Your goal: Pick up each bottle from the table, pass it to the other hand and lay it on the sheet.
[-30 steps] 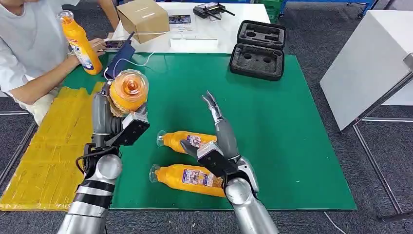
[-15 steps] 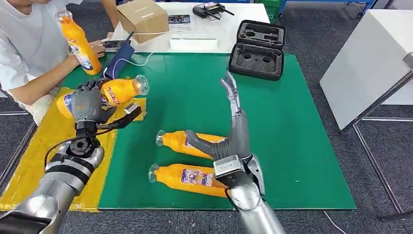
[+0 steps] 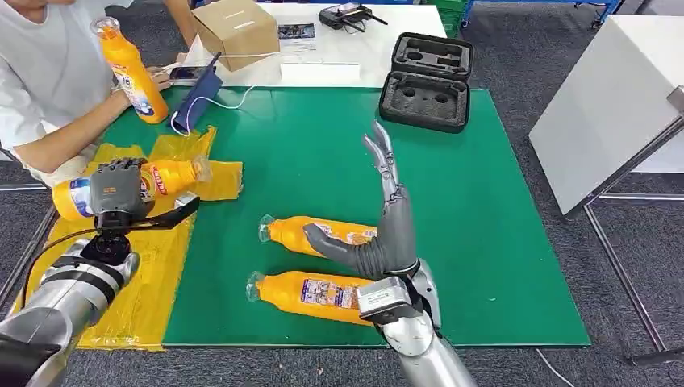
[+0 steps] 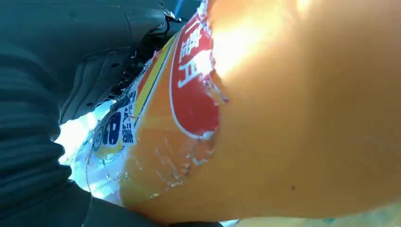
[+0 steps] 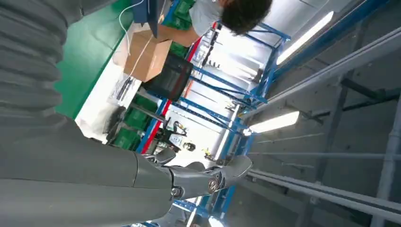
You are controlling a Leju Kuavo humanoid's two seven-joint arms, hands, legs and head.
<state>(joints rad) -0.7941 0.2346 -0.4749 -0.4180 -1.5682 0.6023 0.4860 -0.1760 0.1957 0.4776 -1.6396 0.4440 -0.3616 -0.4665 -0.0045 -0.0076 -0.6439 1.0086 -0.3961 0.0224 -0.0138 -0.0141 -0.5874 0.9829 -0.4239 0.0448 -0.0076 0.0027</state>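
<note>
Left hand (image 3: 119, 190) grips one bottle (image 3: 165, 177) over the yellow sheet (image 3: 153, 266), unreleased; my right hand (image 3: 387, 218) spread, empty; two bottles (image 3: 310, 294) left on the green mat.

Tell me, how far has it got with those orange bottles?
Nothing lies loose on the yellow sheet yet. The left hand grips one bottle on its side over the sheet, not yet let go. The right hand is empty, fingers spread and raised. Two bottles wait on the green mat; another stands by a person.
</note>
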